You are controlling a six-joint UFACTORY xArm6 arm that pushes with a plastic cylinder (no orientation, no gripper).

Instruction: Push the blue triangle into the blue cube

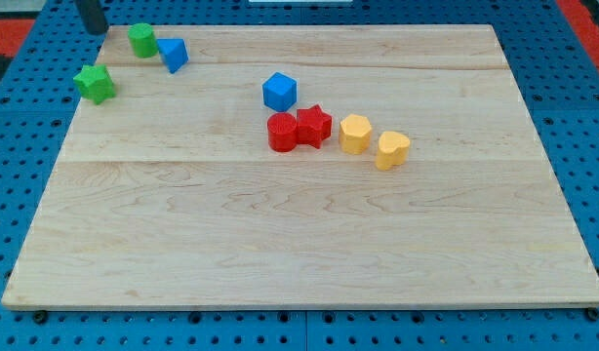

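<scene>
The blue triangle point(173, 54) lies near the board's top left, touching a green round block point(141, 40) on its left. The blue cube point(279, 91) sits near the board's upper middle, well to the right of the triangle. My tip point(93, 30) is at the view's top left corner, at the board's edge, left of the green round block and apart from it.
A green star block point(95, 83) lies at the left edge. A red round block point(282, 132) and a red star point(314, 126) sit just below the blue cube. Two yellow blocks point(355, 133) point(391, 149) lie to their right. The wooden board point(299, 253) rests on blue pegboard.
</scene>
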